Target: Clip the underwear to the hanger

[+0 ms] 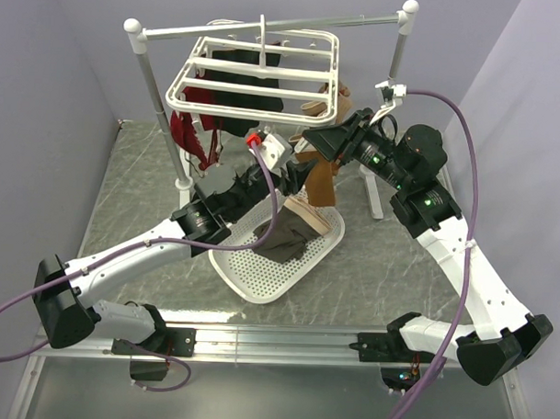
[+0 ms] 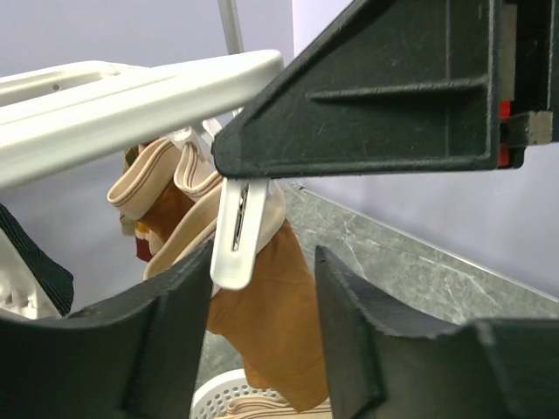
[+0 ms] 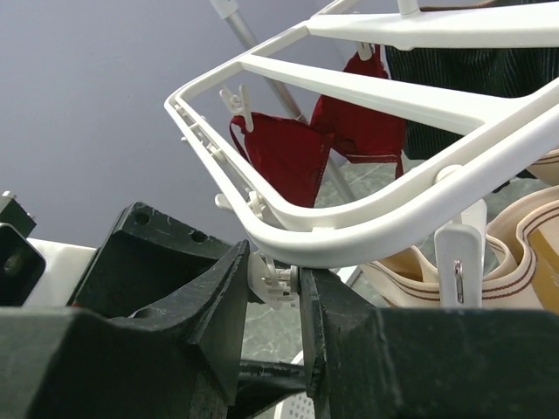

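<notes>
The underwear (image 1: 281, 239), dark grey-brown with a pale beige waistband, lies in the white perforated basket (image 1: 259, 287); no gripper holds it. The white hanger (image 1: 257, 75) hangs from the grey rail. My left gripper (image 1: 295, 178) (image 2: 265, 262) is raised under the hanger's near right corner and stands open. A white clip (image 2: 238, 231), in front of an orange-brown garment (image 2: 275, 323), hangs between its fingers, close to the left one. My right gripper (image 1: 315, 139) (image 3: 278, 271) is shut on this small white clip (image 3: 278, 281) just under the hanger's rim (image 3: 349, 236).
A red lacy garment (image 3: 284, 153) and a dark garment (image 1: 243, 93) hang from the hanger's far side. Another clip (image 3: 458, 266) holds a beige waistband at the right. The rail's white posts (image 1: 160, 95) stand on a grey marbled table, with walls close on both sides.
</notes>
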Tool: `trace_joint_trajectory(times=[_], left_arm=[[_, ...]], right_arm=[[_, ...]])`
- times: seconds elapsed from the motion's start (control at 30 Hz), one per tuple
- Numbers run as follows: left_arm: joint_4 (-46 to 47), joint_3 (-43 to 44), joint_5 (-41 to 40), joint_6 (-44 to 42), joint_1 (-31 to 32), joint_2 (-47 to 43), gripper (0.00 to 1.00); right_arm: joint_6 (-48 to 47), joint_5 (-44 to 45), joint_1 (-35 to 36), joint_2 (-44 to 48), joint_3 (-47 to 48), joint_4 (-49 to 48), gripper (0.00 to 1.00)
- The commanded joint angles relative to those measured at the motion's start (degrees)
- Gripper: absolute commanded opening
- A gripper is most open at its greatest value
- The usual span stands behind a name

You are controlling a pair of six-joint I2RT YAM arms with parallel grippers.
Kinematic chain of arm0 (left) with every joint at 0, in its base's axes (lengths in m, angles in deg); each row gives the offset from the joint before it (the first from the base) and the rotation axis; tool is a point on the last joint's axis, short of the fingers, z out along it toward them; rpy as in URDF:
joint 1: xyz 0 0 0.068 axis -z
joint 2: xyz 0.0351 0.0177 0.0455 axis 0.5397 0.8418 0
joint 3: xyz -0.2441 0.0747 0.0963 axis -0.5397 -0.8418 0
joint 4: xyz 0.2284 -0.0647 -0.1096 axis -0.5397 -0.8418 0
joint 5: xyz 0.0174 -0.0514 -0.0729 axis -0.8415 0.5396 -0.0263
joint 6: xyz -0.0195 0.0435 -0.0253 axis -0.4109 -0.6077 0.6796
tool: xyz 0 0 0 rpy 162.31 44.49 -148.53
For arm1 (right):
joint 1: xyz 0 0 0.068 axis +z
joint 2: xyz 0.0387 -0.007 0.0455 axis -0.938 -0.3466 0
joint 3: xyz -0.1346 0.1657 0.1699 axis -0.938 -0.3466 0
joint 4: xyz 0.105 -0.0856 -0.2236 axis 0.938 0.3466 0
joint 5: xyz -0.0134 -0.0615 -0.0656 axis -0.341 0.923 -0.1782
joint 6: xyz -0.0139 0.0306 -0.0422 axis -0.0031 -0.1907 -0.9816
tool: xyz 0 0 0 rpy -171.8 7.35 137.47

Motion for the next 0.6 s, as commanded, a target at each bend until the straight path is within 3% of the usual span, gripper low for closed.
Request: trace_joint_trajectory(times=[0.0, 0.2, 0.43, 0.57], left_arm=[[4.5, 3.4, -0.5, -0.6, 0.2, 0.0, 0.53], [5.3, 4.5, 0.4, -0.3, 0.2, 0.8, 0.42], [5.3, 4.8, 1.1, -0.9, 0.2, 1.4, 0.41], [5.2, 5.0, 1.3, -1.2, 0.2, 1.6, 0.17]], right_arm=[[0.7, -2.2, 0.1, 1.3, 0.1, -2.5, 0.00], [0.2, -2.0, 0.1, 1.3, -0.2, -2.3, 0.00], [0.2, -2.5, 0.1, 1.3, -0.2, -2.5, 0.00], [0.1, -2.6, 0.1, 1.4, -0.4, -2.5, 0.00]])
